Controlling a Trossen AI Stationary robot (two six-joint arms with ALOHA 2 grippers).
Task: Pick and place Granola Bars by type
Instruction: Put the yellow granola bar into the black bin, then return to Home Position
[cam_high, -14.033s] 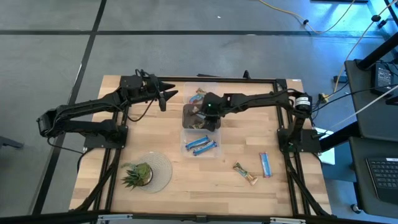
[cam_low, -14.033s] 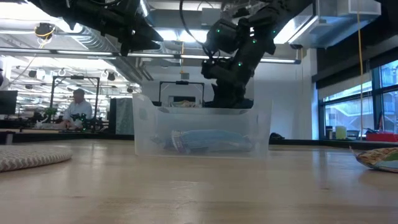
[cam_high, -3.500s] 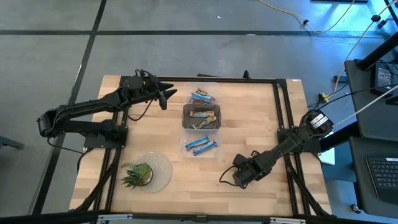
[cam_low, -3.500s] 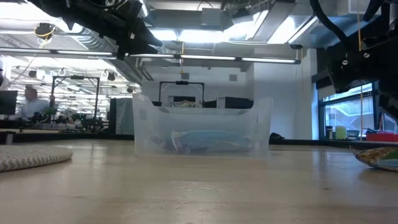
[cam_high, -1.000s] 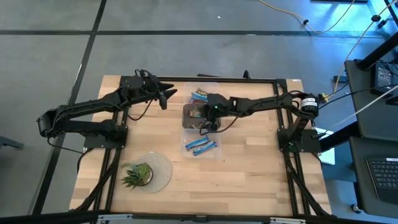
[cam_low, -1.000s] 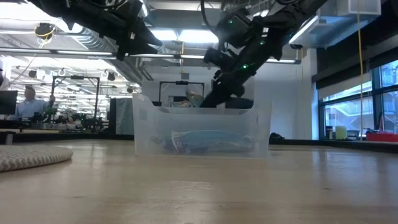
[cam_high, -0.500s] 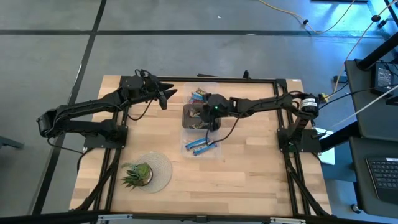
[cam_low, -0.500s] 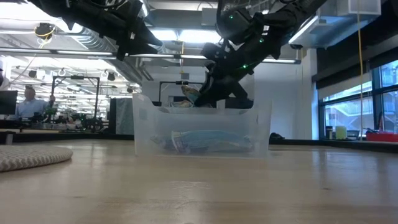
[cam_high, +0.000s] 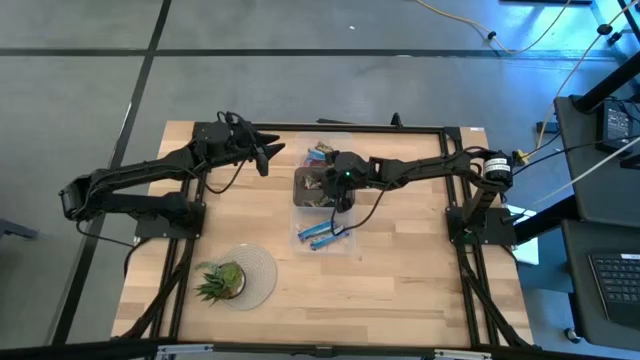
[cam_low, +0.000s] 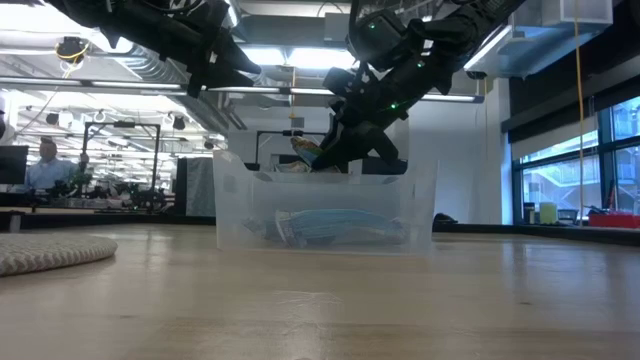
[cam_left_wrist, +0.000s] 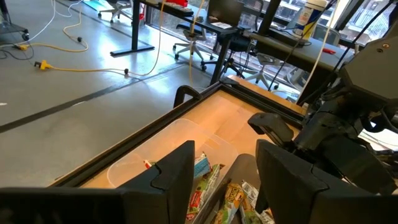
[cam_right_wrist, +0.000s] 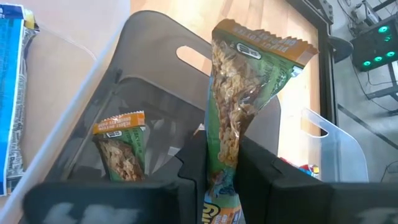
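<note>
My right gripper (cam_high: 333, 197) hovers over the dark middle bin (cam_high: 303, 186), shut on a green-and-gold granola bar (cam_right_wrist: 239, 93). One more gold bar (cam_right_wrist: 121, 146) leans against that bin's inner wall. The near clear bin (cam_high: 322, 246) holds blue bars (cam_high: 322, 234), which also show in the low view (cam_low: 335, 225). The far clear bin holds mixed blue-and-red bars (cam_high: 322, 153). My left gripper (cam_high: 265, 157) waits open above the table's far left part, its fingers spread in its wrist view (cam_left_wrist: 224, 177). My right gripper pinches the green-and-gold bar by one end (cam_right_wrist: 222, 158) between its two fingers (cam_right_wrist: 252, 168). The fingers slant down from the table's right side and lie along the bar. The bar sticks out past the fingertips, lifted clear above the dark bin (cam_low: 305, 150).
A green potted plant (cam_high: 220, 281) stands on a round mat (cam_high: 258, 268) near the table's near-left corner. The three bins sit in a row down the table's middle. Bare wood lies on the table's near right (cam_high: 420, 270). A person sits far off in the room (cam_low: 45, 165).
My right gripper, still shut on the bar, has shifted a little toward the table's left above the dark bin; the bar's free end has moved with it.
</note>
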